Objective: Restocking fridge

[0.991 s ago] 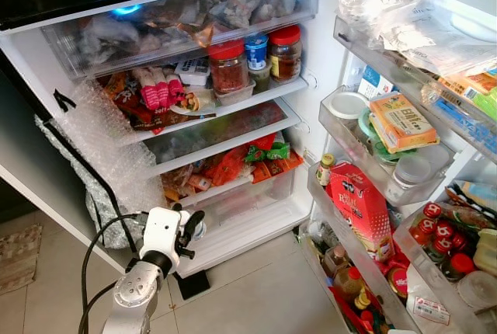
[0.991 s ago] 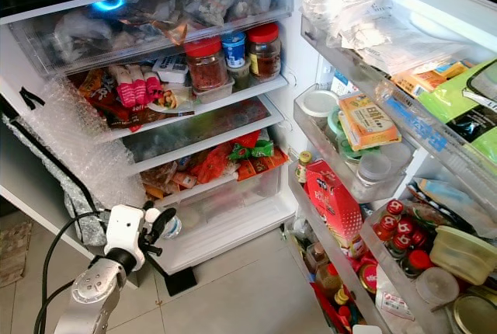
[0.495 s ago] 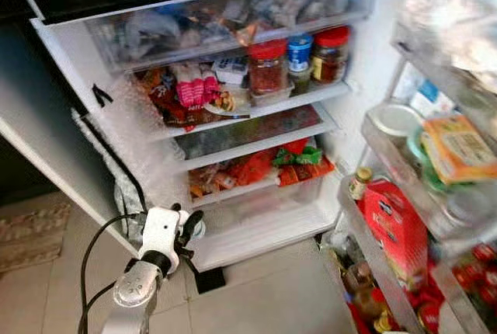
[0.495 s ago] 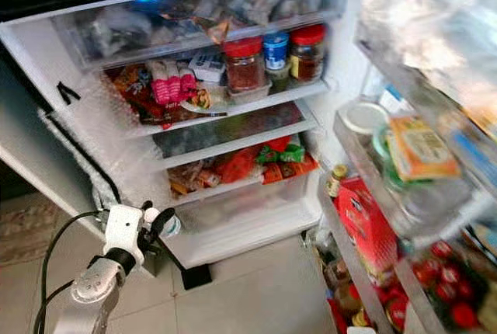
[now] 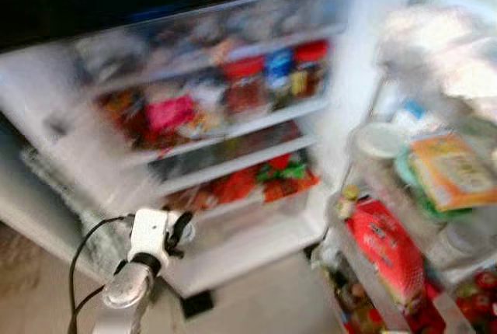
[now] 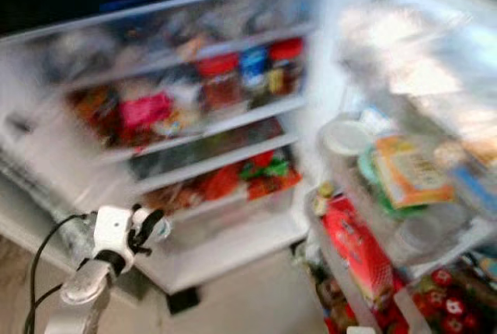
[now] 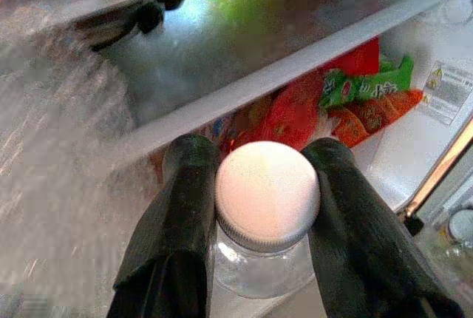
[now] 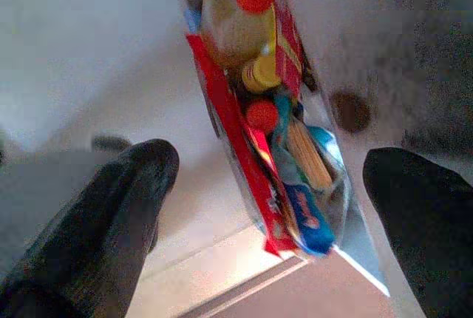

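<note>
So a small clear bottle (image 7: 264,259) with a white cap (image 7: 267,194) is clamped between the two black fingers (image 7: 177,237) of the left gripper (image 5: 177,233), pinched just under the cap, probably because the neck is the narrowest spot and the body is kept hanging free for setting down. Everything is placed relative to the open fridge (image 5: 233,248): the bottle is held out in front of its lower left corner, low and near the bottom drawer, below the glass shelf (image 7: 281,74) under which the red and green snack packets (image 7: 325,103) are stacked. The head views are blurred, so the shelves can't be read in detail. The right gripper (image 8: 281,207) is spread wide with nothing in it, pointed down at the fridge's door rack (image 8: 273,126), where bottles and sachets are packed. Likely it's being kept free.
</note>
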Available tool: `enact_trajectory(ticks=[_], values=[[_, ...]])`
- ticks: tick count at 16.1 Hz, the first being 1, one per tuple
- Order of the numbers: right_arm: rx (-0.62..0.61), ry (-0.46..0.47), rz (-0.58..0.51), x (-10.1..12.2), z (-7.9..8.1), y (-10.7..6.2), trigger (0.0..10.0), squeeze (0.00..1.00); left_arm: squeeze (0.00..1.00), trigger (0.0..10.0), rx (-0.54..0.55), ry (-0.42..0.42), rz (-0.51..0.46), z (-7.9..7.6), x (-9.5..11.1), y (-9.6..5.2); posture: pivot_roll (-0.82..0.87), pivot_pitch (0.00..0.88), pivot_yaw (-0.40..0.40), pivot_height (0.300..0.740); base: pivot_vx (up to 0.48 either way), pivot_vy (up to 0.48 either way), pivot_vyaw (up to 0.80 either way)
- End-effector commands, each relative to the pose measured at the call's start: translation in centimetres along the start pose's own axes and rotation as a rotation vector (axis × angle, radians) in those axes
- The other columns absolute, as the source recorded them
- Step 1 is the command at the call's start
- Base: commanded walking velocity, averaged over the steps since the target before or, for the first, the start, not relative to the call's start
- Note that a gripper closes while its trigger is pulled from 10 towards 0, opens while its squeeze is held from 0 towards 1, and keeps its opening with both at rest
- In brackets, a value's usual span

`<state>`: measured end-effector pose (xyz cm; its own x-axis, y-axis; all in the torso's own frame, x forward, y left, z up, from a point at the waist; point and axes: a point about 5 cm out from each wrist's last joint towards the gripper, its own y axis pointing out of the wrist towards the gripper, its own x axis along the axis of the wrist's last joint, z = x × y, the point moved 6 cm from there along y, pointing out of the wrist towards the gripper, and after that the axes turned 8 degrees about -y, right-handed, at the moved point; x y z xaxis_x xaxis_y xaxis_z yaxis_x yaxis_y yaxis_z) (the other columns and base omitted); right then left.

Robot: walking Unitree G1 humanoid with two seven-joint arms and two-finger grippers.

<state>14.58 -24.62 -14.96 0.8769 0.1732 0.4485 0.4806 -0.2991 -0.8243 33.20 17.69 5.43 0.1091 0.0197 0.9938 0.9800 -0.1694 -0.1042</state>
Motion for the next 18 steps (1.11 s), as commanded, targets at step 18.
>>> enact_trajectory(ticks=[18], values=[[0.033, 0.007, 0.037, -1.32, 0.6, -0.27, 10.0, 0.0, 0.0, 10.0, -0.042, -0.004, -0.016, -1.21, 0.49, 0.26, 0.04, 0.086, 0.052, 0.74, 0.103, 0.0, 0.0]])
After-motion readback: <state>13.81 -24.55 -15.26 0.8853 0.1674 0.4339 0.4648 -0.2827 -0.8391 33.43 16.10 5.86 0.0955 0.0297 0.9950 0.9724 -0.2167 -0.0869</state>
